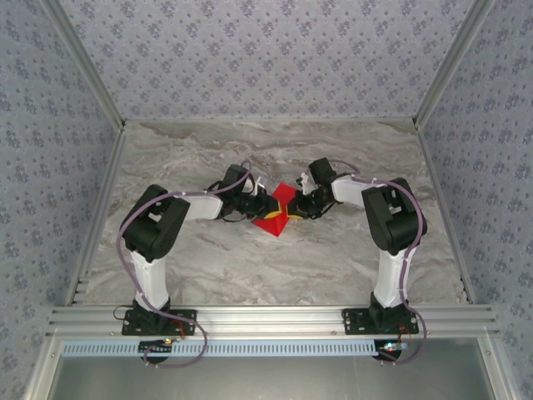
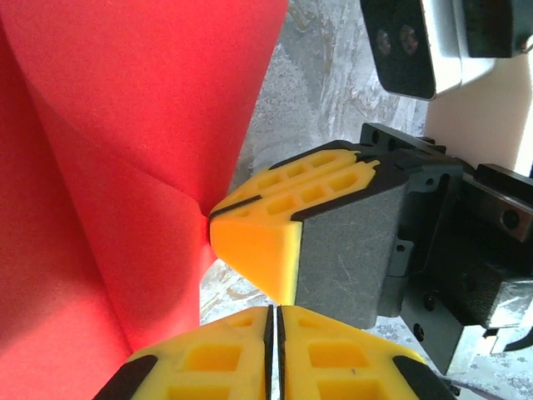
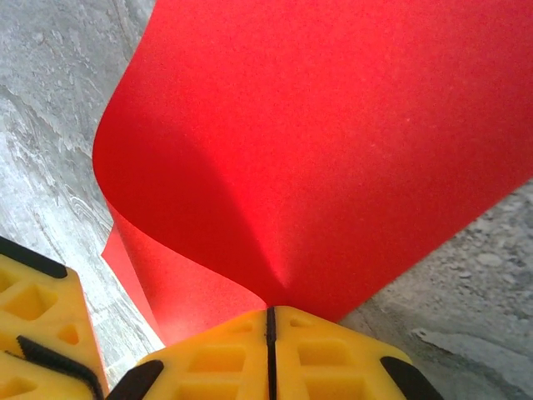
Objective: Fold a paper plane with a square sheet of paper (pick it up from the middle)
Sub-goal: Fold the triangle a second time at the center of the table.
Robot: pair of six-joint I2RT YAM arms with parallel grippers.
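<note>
Right end effector [image 3: 268,315] pinches the red paper [image 3: 333,125], left end effector [image 2: 274,312] slightly open.

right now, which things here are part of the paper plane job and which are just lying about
Job:
square sheet of paper, bent
right gripper, shut on it
left gripper, slightly open beside it

Just there:
marble table
patterned walls
metal frame

Black-and-white arms [image 1: 154,229], purple cables [image 1: 125,250], yellow tool fingers [image 2: 216,358].

red paper [image 3: 333,150], yellow right gripper [image 3: 269,317], grey marbled table [image 1: 250,267], seemingly floral wallpaper [image 1: 266,58]
</note>
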